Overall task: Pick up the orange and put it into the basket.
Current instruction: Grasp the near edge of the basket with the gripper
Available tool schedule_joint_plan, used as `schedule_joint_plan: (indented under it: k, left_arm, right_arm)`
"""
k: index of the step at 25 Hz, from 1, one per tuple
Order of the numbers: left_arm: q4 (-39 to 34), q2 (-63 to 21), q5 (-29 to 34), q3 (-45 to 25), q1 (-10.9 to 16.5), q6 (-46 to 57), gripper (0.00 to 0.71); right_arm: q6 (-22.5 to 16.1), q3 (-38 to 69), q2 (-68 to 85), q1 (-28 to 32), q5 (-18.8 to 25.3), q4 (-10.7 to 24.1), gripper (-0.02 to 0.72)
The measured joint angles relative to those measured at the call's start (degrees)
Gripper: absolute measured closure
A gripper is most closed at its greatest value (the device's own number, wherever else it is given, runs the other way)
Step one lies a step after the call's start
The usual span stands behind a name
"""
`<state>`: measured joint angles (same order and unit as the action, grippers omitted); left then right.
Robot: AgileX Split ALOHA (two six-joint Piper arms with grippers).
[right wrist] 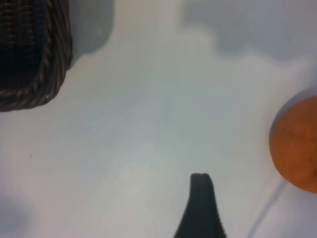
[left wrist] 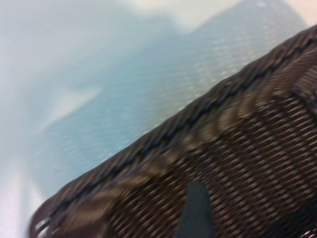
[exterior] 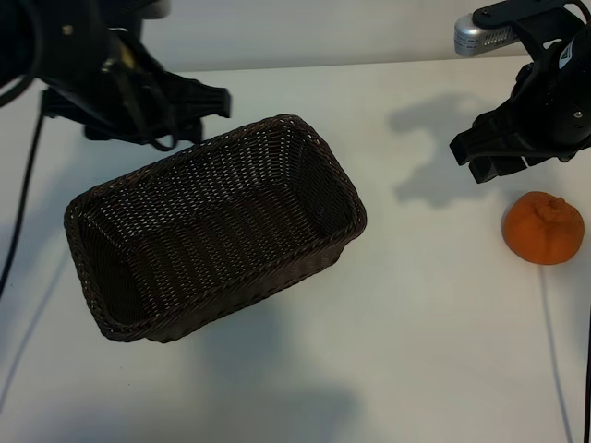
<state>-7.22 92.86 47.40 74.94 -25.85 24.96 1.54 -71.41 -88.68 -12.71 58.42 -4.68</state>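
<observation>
White tabletop [exterior: 434, 305] carries the orange [exterior: 543, 228] well right of the empty basket [exterior: 214, 226], ungrasped, both the right gripper [exterior: 494, 152] just above it and the left gripper [exterior: 185, 106] released.

White table [exterior: 434, 305] with a dark wicker basket [exterior: 217, 226] and, well apart, an orange [exterior: 543, 227].

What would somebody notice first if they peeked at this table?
Probably the big dark brown wicker basket, sitting empty and slanted on the white table. Next, the bright little orange far off by the table's right edge, with the right gripper hanging open just above and beside it.
</observation>
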Motion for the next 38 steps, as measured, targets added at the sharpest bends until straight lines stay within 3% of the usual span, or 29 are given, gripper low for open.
schedule_joint_plan:
  k: [5, 14, 22, 27, 33, 38]
  left_arm:
    - [-4.63, -5.72, 3.37, -4.64, 0.0, 3.77, 0.118]
    - [-12.4, -17.49, 0.43, -22.28, 0.0, 19.76, 0.118]
    - [-13.04, -17.99, -4.44, -32.01, 0.0, 28.07, 0.118]
    - [-13.11, -17.85, -5.91, -34.66, 0.0, 31.08, 0.118]
    - [-12.28, -17.14, -10.81, -36.92, 4.75, 31.88, 0.118]
    - [-5.06, -16.5, -15.8, -37.14, 8.33, 25.59, 0.118]
  right_arm:
    - [0.0, 0.0, 0.0, 0.0, -0.01, 0.0, 0.166]
    - [0.0, 0.0, 0.0, 0.0, -0.06, 0.0, 0.166]
    - [0.0, 0.0, 0.0, 0.0, -0.01, 0.0, 0.166]
    - [0.0, 0.0, 0.0, 0.0, -0.06, 0.0, 0.166]
    - [0.0, 0.0, 0.0, 0.0, -0.06, 0.0, 0.165]
    - [0.0, 0.0, 0.0, 0.0, -0.06, 0.0, 0.165]
